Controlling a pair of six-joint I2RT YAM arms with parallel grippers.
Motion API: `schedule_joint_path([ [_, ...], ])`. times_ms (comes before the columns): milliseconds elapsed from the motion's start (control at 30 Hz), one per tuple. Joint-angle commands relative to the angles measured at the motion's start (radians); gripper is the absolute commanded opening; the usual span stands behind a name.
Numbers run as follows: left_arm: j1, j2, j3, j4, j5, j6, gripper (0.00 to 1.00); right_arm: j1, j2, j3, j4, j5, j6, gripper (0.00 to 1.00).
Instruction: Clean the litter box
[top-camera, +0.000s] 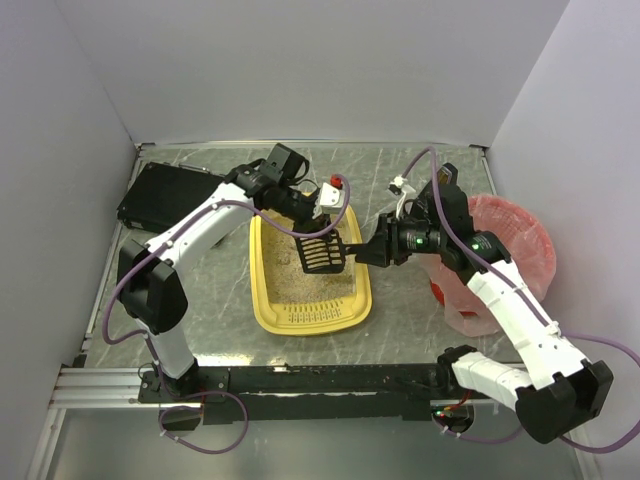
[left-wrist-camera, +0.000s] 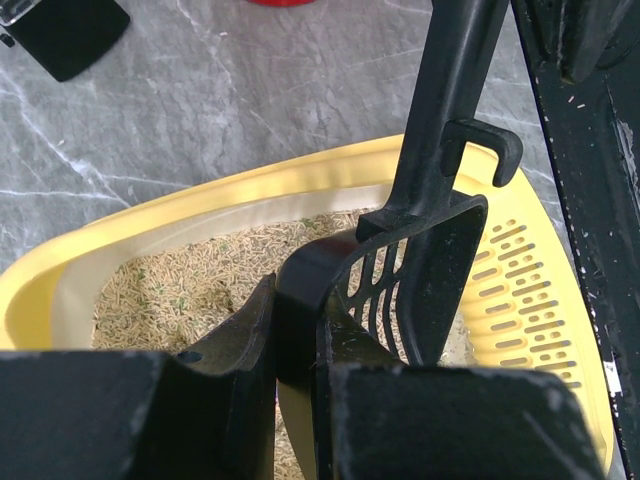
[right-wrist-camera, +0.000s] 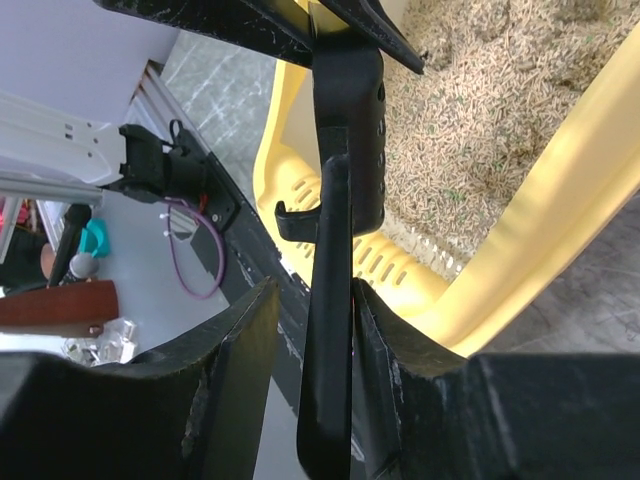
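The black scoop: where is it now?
In the top view the black scoop hangs over the yellow litter box, near its right rim, held by the left pincer at its head, with the right pincer open around its handle.

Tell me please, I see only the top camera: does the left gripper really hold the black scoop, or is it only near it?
Observer: It holds it. The left wrist camera shows the left gripper shut on the rim of the scoop.
Operator: And the right gripper?
Observer: The right wrist camera shows the right gripper open around the handle.
Operator: Is the scoop full?
Observer: It seems not. In the left wrist camera its slots are clear in the part that shows, and the litter that I see lies in the litter box.
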Motion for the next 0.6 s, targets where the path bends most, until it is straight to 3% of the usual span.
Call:
schedule_joint_path([
  [0,0.002,-0.004,0.039,-0.005,0.04,0.048,0.01,0.011,-0.037,0.009,0.085,-0.009,0.033,0.43],
  [467,-0.003,-0.021,0.004,0.029,0.032,0.026,0.01,0.011,-0.023,0.0,0.13,0.033,0.099,0.39],
  [567,-0.003,-0.02,0.004,0.041,0.027,0.014,0.01,0.011,-0.02,-0.002,0.127,0.015,0.09,0.3],
])
